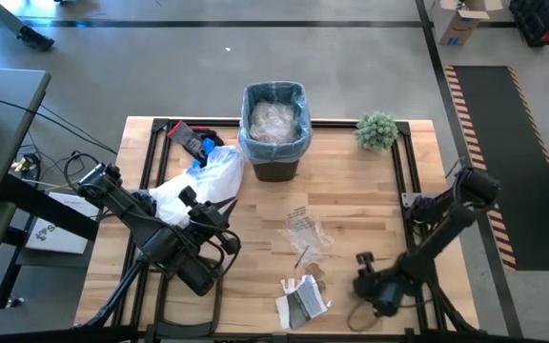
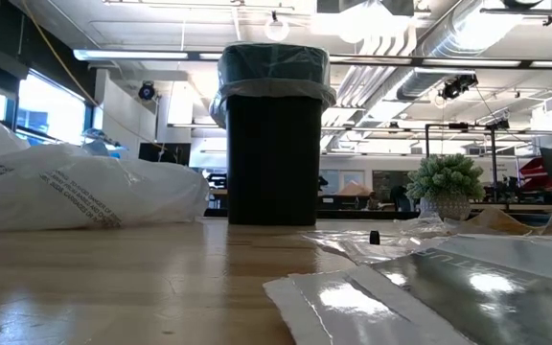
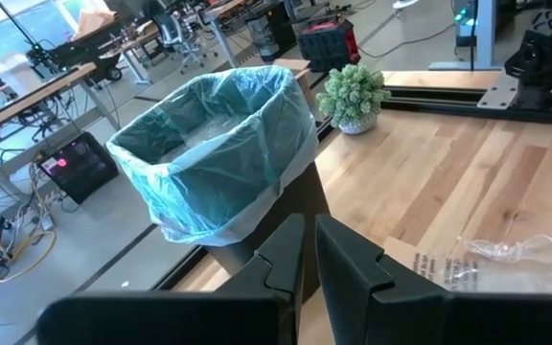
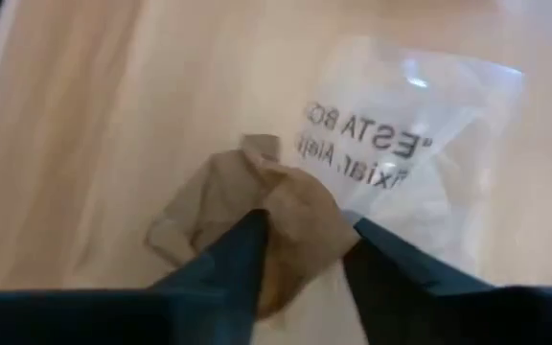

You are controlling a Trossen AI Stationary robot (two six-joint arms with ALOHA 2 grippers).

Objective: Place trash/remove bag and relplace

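Right end effector [image 4: 300, 251] pinches a crumpled brown paper scrap [image 4: 266, 206] on the wooden table [image 1: 370, 205] — left end effector [image 3: 307, 251] clenched, empty.

Wooden table [image 1: 370, 205], black bin [image 1: 274, 170], plant [image 1: 376, 131], white bag [image 1: 203, 181], trash [image 1: 303, 267]

Small green plant [image 1: 376, 131] at the table's [image 1: 370, 205] far corner, whitish plastic bag [image 1: 203, 181] beside a black bin [image 1: 276, 170]

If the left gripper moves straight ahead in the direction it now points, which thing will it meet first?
Most likely the black trash bin lined with the light-blue bag. The left gripper, fingers shut, points at it with only bare table between, though depth is hard to judge.
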